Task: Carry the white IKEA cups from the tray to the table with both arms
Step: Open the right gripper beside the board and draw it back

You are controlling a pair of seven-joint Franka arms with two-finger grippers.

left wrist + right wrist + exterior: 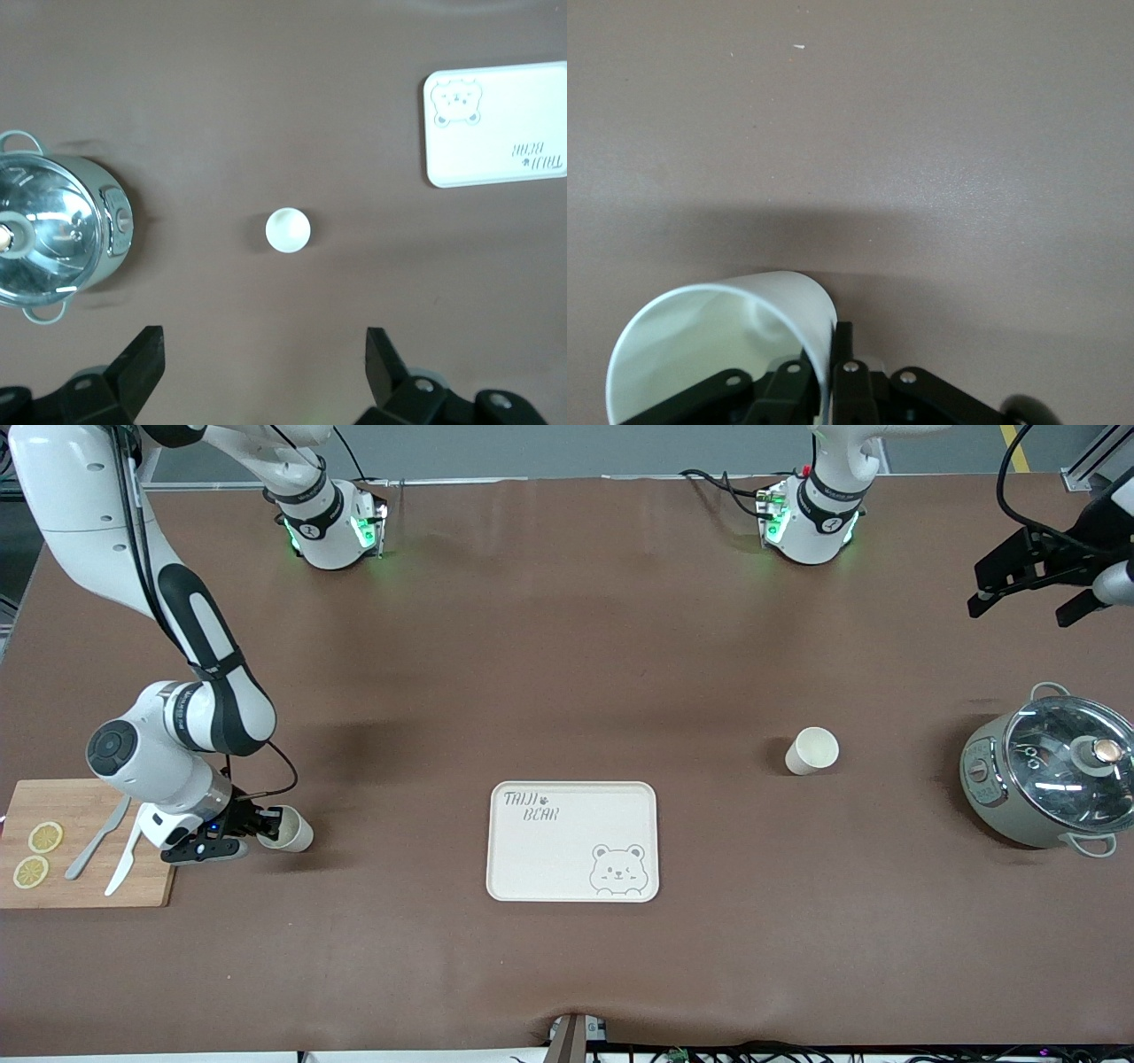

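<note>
Cup (291,828) stands upright, rim pinched by right end effector (263,824).

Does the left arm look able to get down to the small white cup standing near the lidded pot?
Probably yes: the left pincer hangs open above the small cream-white tapered cup, which stands alone on bare table apart from the grey-green glass-lidded pot.

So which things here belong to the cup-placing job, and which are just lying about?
Job:
- cup, pinched at its rim by the right gripper
- second cup, standing free on the table, below the open left gripper
- bear-printed tray

Lying about:
- lidded pot
- cutting board with lemon slices and cutlery
</note>
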